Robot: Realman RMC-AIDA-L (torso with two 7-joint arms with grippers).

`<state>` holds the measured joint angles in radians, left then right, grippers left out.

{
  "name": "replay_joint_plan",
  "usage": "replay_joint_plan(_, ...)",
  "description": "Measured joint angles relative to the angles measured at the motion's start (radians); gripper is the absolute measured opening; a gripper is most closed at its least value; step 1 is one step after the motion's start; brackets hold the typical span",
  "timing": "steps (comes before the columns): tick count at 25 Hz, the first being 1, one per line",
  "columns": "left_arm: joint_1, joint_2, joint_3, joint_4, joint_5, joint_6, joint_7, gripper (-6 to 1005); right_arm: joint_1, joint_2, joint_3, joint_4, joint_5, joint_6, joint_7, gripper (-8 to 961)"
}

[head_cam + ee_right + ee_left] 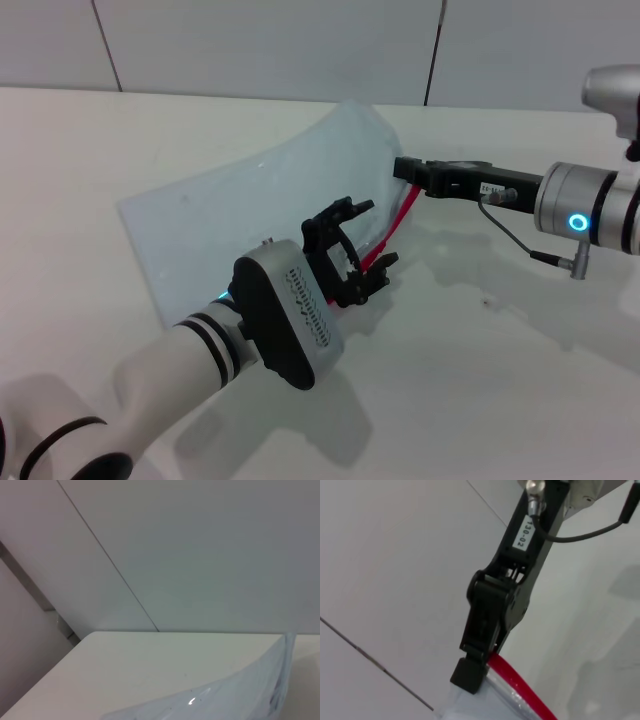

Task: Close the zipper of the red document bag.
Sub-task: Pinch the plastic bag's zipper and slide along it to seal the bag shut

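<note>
The red document bag, a floppy pale translucent pouch, lies on the white table with its far right corner curled up. The zipper is the red strip along its right edge. My right gripper is shut on that raised corner at the zipper's far end. The left wrist view shows this close up, with the right gripper pinching the edge where the zipper starts. My left gripper stands open at the zipper's near end, one finger on each side of the red strip. The lifted bag also shows in the right wrist view.
The white table stretches out to the right and front of the bag. Grey wall panels rise behind the table's far edge. A thin cable hangs under my right forearm.
</note>
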<state>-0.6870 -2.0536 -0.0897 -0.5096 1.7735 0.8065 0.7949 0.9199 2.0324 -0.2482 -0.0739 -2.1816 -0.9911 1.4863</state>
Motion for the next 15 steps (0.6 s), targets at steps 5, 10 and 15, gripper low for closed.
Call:
replay_joint_plan(5, -0.002, 0.001, 0.001, 0.002, 0.007, 0.001, 0.027, 662, 0.003, 0.0, -0.002, 0.001, -0.002, 0.0, 0.0, 67)
replay_joint_plan(10, -0.006, 0.002, -0.002, 0.006, 0.007, 0.004, 0.036, 665, 0.006, 0.0, -0.003, 0.008, -0.005, -0.002, 0.0, 68)
replay_joint_plan(15, -0.001, 0.001, -0.004, 0.014, 0.007, 0.028, 0.04, 668, 0.008, 0.0, -0.003, 0.015, -0.008, -0.003, -0.004, 66)
